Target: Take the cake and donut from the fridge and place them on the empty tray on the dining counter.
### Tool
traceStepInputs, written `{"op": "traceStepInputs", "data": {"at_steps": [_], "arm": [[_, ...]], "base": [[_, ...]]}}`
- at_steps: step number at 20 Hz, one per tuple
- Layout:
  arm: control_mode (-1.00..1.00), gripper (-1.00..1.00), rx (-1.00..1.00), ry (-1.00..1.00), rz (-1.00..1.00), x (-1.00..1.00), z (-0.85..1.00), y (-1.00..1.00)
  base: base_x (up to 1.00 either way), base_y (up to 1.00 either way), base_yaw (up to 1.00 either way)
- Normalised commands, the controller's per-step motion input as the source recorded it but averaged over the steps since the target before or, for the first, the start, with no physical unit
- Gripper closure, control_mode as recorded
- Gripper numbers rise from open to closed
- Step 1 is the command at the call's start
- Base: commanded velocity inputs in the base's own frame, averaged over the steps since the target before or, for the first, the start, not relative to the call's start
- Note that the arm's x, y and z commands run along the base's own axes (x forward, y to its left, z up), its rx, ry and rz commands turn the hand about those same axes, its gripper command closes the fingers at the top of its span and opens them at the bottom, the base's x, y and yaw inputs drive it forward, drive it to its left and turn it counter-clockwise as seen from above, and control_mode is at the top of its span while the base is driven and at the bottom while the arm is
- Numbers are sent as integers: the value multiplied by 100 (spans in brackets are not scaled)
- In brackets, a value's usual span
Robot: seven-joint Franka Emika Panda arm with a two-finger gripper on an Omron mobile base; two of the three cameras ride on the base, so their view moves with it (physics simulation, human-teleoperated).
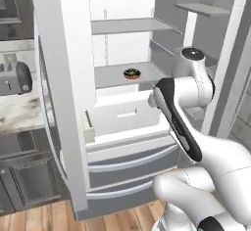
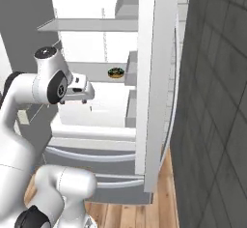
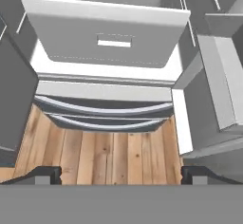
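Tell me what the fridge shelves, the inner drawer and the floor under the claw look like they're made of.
Fridge shelves: flat pale grey slabs, matte, likely plastic or frosted glass; the render leaves it open.
Inner drawer: smooth white-grey front with a slot handle, probably plastic.
Floor: warm brown planks with grain lines, apparently wood.
The donut sits on the middle shelf.

I saw the fridge (image 1: pixel 63 78) finished in smooth, matt grey steel outside, its interior a plain white plastic look, shelves pale and unmarked. The donut (image 1: pixel 131 73) on the middle shelf looked glossy dark brown with lighter speckles. Below, the floor (image 3: pixel 109 152) showed warm wood planks with visible grain. At far left, a toaster (image 1: pixel 14 77) gleamed like polished metal on a mottled stone-look counter (image 1: pixel 19 112). The wall (image 2: pixel 217 101) at right looked like matt grey tile.
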Motion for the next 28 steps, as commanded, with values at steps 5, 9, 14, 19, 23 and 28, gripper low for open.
{"op": "traceStepInputs", "data": {"at_steps": [5, 9, 14, 19, 23, 28], "arm": [[100, -100, 0, 0, 0, 0, 0, 0], [100, -100, 0, 0, 0, 0, 0, 0], [-100, -100, 1, 14, 0, 29, -1, 0], [-100, -100, 0, 1, 0, 51, 2, -2], [-100, -100, 0, 0, 0, 87, 0, 0], [-100, -100, 0, 4, 0, 73, -29, 0]], "base": [[100, 13, 0], [100, 6, 0], [39, 0, 0], [0, 0, 0], [0, 0, 0], [0, 0, 0]]}}
